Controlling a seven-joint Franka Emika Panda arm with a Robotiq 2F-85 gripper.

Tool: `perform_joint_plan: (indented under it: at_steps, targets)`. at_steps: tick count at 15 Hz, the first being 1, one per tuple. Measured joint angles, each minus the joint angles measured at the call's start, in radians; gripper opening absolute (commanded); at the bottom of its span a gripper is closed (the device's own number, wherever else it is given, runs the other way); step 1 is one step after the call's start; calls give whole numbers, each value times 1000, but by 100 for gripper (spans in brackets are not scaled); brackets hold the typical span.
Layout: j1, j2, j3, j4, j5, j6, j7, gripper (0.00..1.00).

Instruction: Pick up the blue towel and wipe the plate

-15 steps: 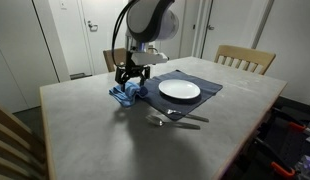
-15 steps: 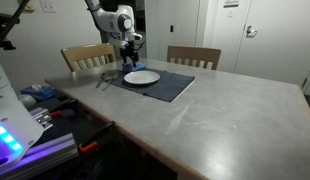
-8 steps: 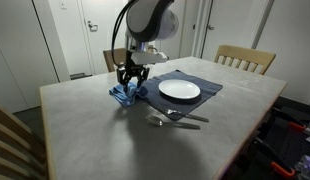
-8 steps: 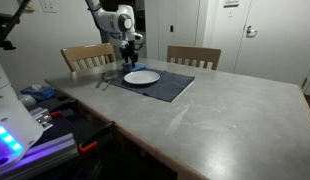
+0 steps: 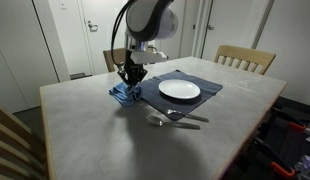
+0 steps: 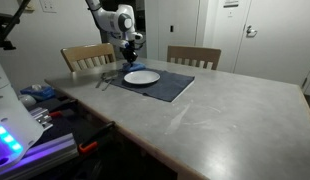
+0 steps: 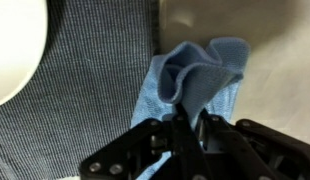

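The tool pinched the towel on the table — grasp apparently made. Lifting it and wiping the plate were left.

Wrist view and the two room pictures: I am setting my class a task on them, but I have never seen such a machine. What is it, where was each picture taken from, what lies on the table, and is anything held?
The machine is a single robot arm. Its end carries a two-fingered tool for grasping. Two pictures come from cameras standing in the room, looking at the grey table from different places. The third comes from a camera on the arm's wrist, looking down past the tool. On the table lies a dark woven placemat with a round white plate on it. Metal cutlery lies near the mat, and a crumpled blue cloth towel lies across the mat's edge. The tool's fingers are closed on a fold of the towel, which rests on the table.
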Motion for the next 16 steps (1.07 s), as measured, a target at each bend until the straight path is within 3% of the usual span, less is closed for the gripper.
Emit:
perform_joint_plan:
  at_steps: [6, 12, 16]
  targets:
    - [4, -40, 0, 27, 0, -90, 5, 2]
    - [3, -191, -19, 32, -12, -311, 16, 2]
    - [-16, -282, -31, -10, -33, -361, 13, 2]
